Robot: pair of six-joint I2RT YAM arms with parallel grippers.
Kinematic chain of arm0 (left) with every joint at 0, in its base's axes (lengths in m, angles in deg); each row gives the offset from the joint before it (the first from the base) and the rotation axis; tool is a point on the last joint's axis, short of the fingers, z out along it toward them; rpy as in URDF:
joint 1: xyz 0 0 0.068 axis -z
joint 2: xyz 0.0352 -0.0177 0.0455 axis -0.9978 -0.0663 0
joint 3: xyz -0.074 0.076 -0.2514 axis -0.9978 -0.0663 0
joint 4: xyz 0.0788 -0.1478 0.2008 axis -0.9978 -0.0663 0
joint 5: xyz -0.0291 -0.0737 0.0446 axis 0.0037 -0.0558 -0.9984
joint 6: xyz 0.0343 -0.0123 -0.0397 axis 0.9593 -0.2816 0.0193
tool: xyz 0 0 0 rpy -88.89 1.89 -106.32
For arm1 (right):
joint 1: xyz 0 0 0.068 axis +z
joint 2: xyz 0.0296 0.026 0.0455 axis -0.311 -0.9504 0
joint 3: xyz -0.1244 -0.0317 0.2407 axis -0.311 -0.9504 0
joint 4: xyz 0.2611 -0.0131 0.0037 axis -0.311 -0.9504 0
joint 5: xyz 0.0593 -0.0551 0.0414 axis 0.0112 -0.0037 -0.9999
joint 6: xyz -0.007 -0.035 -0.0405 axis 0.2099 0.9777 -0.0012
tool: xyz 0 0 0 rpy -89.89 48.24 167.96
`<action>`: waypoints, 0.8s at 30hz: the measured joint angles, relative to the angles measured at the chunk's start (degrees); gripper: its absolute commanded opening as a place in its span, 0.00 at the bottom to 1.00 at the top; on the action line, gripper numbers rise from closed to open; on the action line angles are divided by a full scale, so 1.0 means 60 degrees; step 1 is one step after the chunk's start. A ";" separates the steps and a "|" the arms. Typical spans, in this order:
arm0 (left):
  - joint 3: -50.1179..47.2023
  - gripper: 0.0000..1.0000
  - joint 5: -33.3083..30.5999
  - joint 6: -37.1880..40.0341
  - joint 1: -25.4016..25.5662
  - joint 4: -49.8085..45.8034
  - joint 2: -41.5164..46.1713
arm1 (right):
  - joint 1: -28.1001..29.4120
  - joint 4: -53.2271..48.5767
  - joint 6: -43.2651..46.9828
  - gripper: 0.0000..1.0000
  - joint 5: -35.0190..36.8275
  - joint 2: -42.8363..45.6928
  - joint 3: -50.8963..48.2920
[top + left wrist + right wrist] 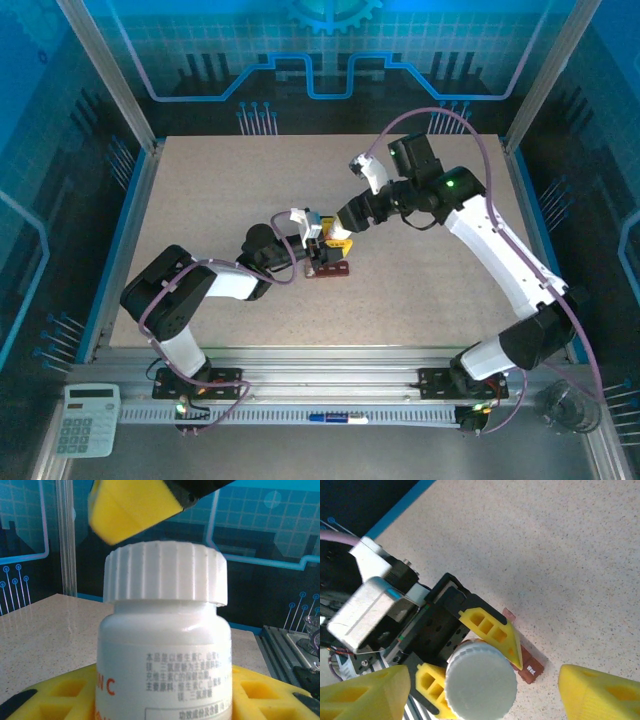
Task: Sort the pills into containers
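Observation:
A white bottle [165, 645] with a ribbed white cap [165, 572] stands upright in my left gripper [160, 695], whose yellow fingers [492, 632] are shut on its body. My right gripper [482, 687] hangs open just above the cap [480, 682], with one yellow finger [135, 505] over the cap's left side, not touching it. The containers [530, 669], a reddish-brown strip with a "Wed" label, lie on the table right beside the bottle and partly under it. From above, both grippers [318, 248] [340, 238] meet near the containers [332, 268]. The pills are out of view.
The speckled table [200, 220] has free room all around the centre. A calculator [87, 420] lies off the table at the near left, a clear cup [565, 408] at the near right, and a blue pen [335, 417] on the front rail.

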 measured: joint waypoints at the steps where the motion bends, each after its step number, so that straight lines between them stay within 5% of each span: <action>1: 0.0000 0.00 0.0000 -0.0004 0.0000 0.0000 0.0000 | 0.0000 -0.0040 0.0076 0.76 -0.0029 -0.0076 0.0000; 24: 0.0000 0.00 0.0000 -0.0004 0.0000 -0.0004 0.0000 | 0.0000 -0.0168 0.0350 0.51 -0.0419 -0.0499 -0.0004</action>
